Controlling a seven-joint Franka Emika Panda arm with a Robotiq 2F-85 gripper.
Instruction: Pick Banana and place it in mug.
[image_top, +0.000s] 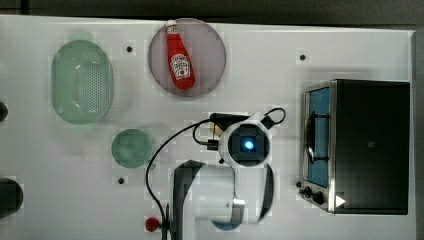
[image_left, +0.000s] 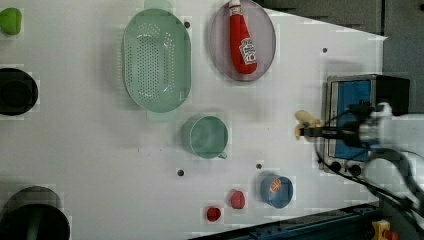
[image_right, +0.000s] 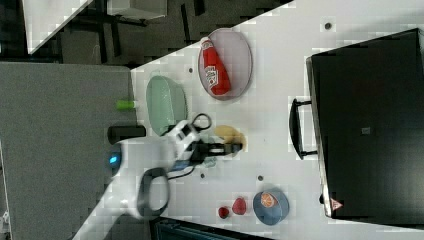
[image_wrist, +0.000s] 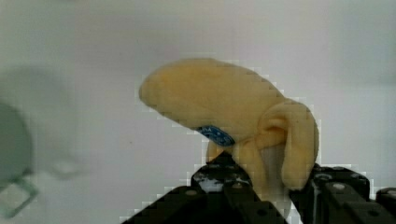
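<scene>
Banana (image_wrist: 224, 112) pinched in gripper (image_wrist: 261, 186), wrist view.
Left view: banana beside toaster oven (image_left: 360, 120), well apart from mug (image_left: 206, 136). Right view: banana close beside mug. Looks soft, light plush; grip at peel end seems adequate.

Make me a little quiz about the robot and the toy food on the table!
1. True or false: the gripper is shut on the banana.
2. What lies on the round plate? A) ketchup bottle B) orange slice C) spoon
3. Fill in: in the left view, the mug stands just below the green ____.

Key:
1. True.
2. A, the ketchup bottle.
3. Basket.
</scene>
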